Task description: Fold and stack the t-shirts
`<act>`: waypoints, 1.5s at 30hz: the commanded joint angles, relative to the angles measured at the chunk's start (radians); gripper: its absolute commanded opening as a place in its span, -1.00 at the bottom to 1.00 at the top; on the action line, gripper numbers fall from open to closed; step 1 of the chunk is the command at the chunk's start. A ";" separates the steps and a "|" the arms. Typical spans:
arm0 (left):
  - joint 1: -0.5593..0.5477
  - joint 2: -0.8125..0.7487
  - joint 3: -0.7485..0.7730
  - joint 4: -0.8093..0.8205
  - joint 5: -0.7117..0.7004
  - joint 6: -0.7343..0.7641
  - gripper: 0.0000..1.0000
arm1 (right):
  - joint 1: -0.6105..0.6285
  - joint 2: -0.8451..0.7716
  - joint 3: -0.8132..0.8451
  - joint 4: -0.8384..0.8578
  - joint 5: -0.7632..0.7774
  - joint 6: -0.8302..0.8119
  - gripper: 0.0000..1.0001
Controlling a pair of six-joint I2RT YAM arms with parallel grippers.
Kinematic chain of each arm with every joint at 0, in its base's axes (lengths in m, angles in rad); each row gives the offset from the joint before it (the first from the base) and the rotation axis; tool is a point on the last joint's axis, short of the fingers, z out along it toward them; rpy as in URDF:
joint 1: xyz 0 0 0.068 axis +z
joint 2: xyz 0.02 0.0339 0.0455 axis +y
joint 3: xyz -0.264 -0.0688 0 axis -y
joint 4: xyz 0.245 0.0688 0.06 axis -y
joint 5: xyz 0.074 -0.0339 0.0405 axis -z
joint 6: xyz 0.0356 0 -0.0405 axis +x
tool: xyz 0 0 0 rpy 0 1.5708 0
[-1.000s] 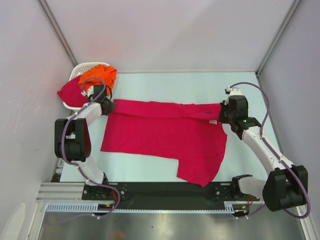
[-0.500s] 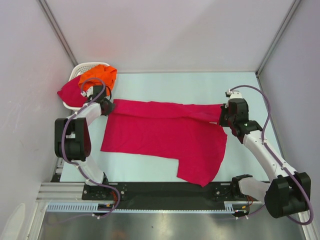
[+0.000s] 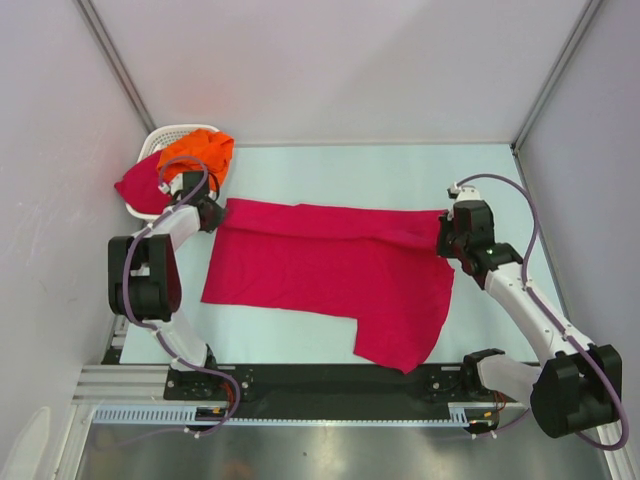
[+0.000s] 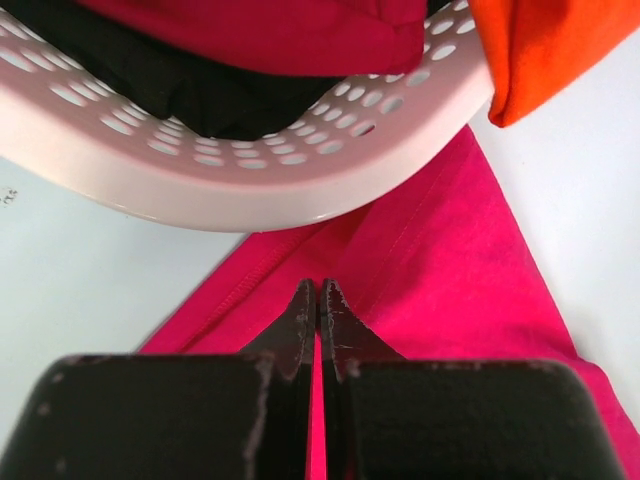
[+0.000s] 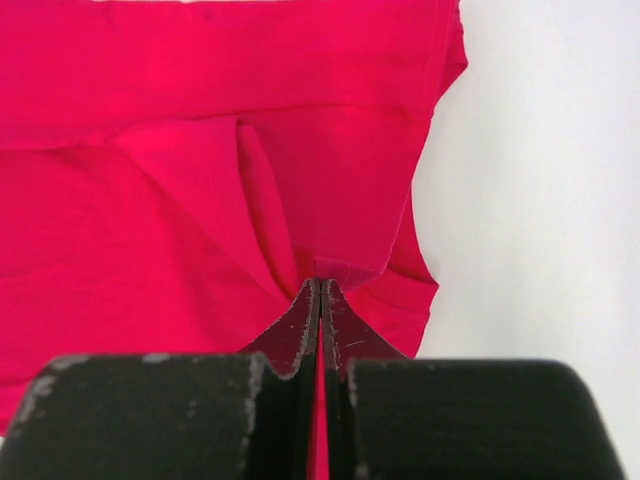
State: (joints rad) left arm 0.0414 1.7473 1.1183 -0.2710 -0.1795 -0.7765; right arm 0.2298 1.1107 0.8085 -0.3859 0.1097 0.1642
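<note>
A crimson-pink t-shirt (image 3: 330,270) lies spread on the table, its far edge folded over and stretched between both arms. My left gripper (image 3: 213,212) is shut on the shirt's far left corner (image 4: 420,270), just in front of the basket. My right gripper (image 3: 447,228) is shut on the far right corner (image 5: 340,265), where the fabric bunches at the fingertips. A bright orange t-shirt (image 3: 198,153) and another crimson-pink one (image 3: 140,186) hang over the basket rim; the orange one (image 4: 545,50) shows at the upper right of the left wrist view.
The white slotted basket (image 3: 172,132) stands at the far left corner of the table, its rim (image 4: 250,170) close ahead of my left fingers. White walls enclose the table on three sides. A black rail (image 3: 330,380) runs along the near edge.
Both grippers have held on to the shirt's far edge, keeping it taut. The right arm has also shifted a little back toward its base.
</note>
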 commanded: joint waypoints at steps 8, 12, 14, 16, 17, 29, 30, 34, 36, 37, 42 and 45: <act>0.017 0.034 0.003 0.016 -0.035 0.066 -1.00 | 0.039 0.011 -0.034 -0.028 -0.002 0.034 -1.00; 0.023 0.053 0.012 0.012 -0.041 0.077 -1.00 | 0.059 0.018 -0.037 -0.041 0.002 0.058 -1.00; 0.025 0.061 0.020 0.010 -0.041 0.083 -1.00 | 0.066 0.015 -0.045 -0.044 0.001 0.067 -1.00; 0.023 0.073 0.025 0.010 -0.038 0.085 -1.00 | 0.072 0.017 -0.046 -0.053 0.001 0.072 -1.00; 0.023 0.077 0.028 0.010 -0.040 0.086 -1.00 | 0.074 0.023 -0.046 -0.059 0.004 0.074 -1.00; 0.026 0.092 0.046 0.004 -0.061 0.100 -1.00 | 0.100 0.095 -0.032 -0.084 -0.007 0.072 -1.00; 0.026 0.090 0.046 0.004 -0.061 0.100 -1.00 | 0.100 0.092 -0.032 -0.084 -0.008 0.070 -1.00; 0.028 0.092 0.057 0.004 -0.067 0.112 -1.00 | 0.100 0.083 -0.034 -0.085 -0.013 0.077 -1.00; 0.029 0.098 0.063 0.003 -0.066 0.118 -1.00 | 0.102 0.081 -0.034 -0.090 -0.011 0.074 -1.00; 0.031 0.101 0.070 0.001 -0.067 0.120 -1.00 | 0.102 0.083 -0.031 -0.097 -0.015 0.077 -1.00; 0.031 0.107 0.089 -0.004 -0.069 0.135 -1.00 | 0.103 0.052 -0.031 -0.099 -0.025 0.083 -1.00; 0.032 0.109 0.097 -0.004 -0.072 0.146 -1.00 | 0.102 0.028 -0.038 -0.099 -0.021 0.083 -1.00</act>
State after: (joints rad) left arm 0.0563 1.8511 1.1690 -0.2764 -0.2089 -0.6697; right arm 0.3264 1.1889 0.7658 -0.4751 0.0914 0.2363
